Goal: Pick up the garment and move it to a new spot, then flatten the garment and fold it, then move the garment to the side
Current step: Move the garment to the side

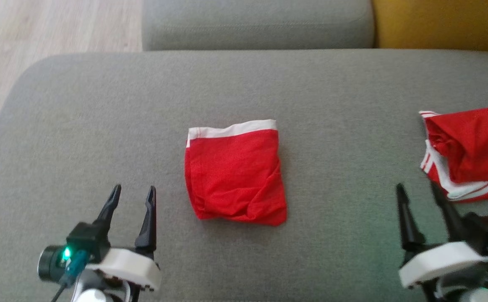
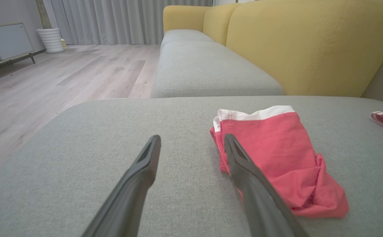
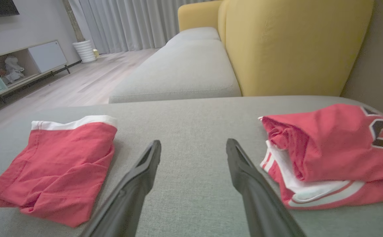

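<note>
Left pincer [image 1: 135,188]: fingers spread apart, nothing between them; sits low over the near left of the grey sofa cushion [image 1: 101,126], tips pointing toward the backrest.
Right pincer [image 1: 417,186]: fingers likewise apart and empty; near right of the cushion, just beside the near edge of the red jersey [image 1: 470,151].
Red garment [image 1: 235,176]: lies folded into a rough rectangle at mid-cushion, between the two pincers and clear of both in the head view; white waistband along the far edge, near edge puckered and uneven.
Left wrist view: one finger overlaps the garment's left edge in the picture; contact cannot be told.
Red jersey: folded bundle with white stripes and dark lettering, at the cushion's right edge, well apart from the red garment.
Surroundings: yellow backrest [image 1: 437,21] at far right; second grey seat beyond; pale wood floor [image 1: 38,25] to the left.
</note>
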`<state>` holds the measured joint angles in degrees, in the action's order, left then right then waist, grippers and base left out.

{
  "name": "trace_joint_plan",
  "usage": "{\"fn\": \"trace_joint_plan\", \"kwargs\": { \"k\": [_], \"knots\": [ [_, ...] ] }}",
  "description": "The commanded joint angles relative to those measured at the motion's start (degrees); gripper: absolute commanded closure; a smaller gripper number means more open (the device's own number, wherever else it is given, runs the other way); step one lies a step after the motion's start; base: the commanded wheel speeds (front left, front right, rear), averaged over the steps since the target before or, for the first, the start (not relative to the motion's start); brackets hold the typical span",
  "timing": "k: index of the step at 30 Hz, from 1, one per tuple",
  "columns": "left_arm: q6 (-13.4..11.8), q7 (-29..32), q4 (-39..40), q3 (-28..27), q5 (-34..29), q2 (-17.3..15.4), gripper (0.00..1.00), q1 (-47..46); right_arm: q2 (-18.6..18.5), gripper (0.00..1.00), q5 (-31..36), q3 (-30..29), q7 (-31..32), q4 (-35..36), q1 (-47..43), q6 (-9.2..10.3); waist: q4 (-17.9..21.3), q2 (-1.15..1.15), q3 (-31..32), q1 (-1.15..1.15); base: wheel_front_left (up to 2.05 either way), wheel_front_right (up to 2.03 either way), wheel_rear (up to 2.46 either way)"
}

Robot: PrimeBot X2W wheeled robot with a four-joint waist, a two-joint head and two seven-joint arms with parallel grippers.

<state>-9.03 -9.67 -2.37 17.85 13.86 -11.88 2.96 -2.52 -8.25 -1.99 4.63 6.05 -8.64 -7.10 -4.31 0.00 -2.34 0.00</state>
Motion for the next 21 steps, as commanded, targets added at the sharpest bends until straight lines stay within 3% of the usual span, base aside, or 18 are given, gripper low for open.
{"fn": "trace_joint_plan", "kwargs": {
  "k": [1, 15, 21],
  "knots": [
    [0.18, -0.64, 1.99, -1.83, 0.44, -0.84, 0.0, -4.15, -0.36, 0.0, -0.48, 2.35, -0.21, 0.46, 4.18, -0.39, -1.06, 0.0, -1.19, 0.0, 0.0, 0.0, 0.0],
    [2.17, -3.95, -1.76, 0.76, 0.4, 3.08, 0.0, -13.52, -0.36, 0.0, -6.24, 17.99, -1.62, -27.9, 20.87, -0.39, -10.32, 0.0, -8.43, 0.0, 0.0, 0.0, 0.0],
    [2.07, -4.87, -2.59, 0.23, 0.68, 4.11, 0.0, -14.57, -0.36, 0.0, -10.03, 22.48, -1.11, -33.95, 24.25, -0.39, -11.55, 0.0, -9.4, 0.0, 0.0, 0.0, 0.0]
  ]
}}
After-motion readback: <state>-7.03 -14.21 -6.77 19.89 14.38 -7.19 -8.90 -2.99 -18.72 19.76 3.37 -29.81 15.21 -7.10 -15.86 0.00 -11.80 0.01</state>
